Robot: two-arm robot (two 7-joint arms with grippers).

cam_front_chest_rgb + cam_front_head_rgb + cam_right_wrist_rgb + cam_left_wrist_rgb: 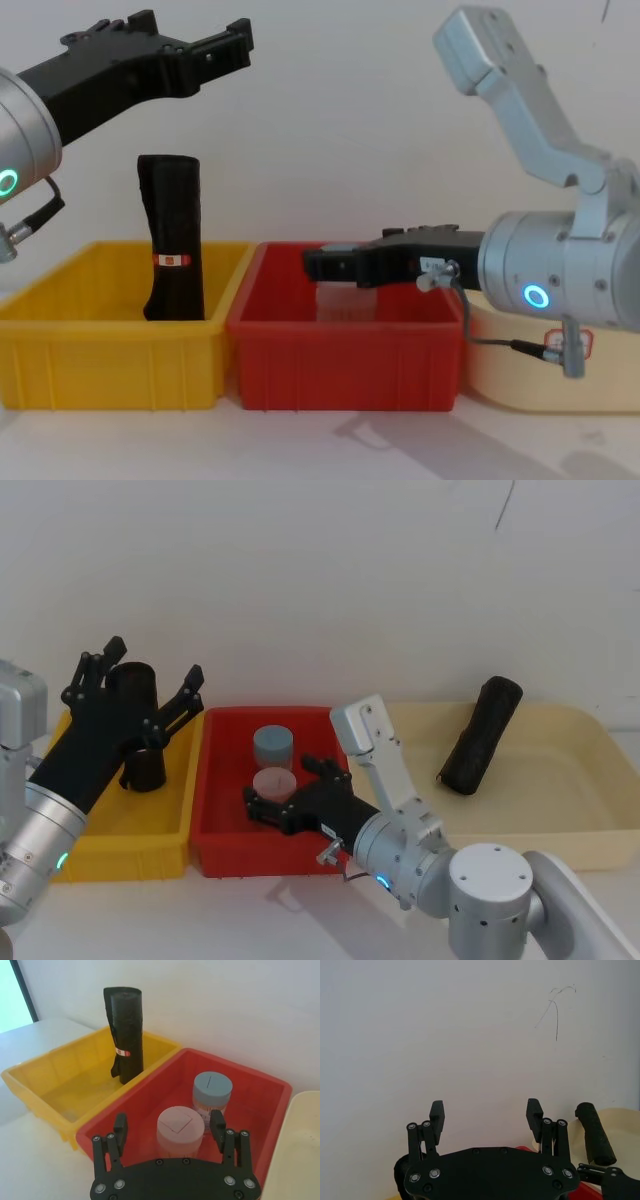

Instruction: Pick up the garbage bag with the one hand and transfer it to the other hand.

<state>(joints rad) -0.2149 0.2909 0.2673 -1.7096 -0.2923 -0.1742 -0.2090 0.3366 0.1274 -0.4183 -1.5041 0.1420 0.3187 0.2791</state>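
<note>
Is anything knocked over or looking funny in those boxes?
One thing: the plain black garbage bag roll lies on its side in the cream tray, while the labelled roll stands upright in the yellow bin. Nothing looks spilled or broken. Both hands are open and empty.

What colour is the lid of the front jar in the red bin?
Pale pink lid, clearest in the right wrist view.

beside the red bin point(222, 852) i see a yellow bin point(120, 842) with a black roll point(172, 238) banded red-and-white, a cream tray point(590, 820) with a plain black garbage bag point(481, 736), my pincers black.
</note>
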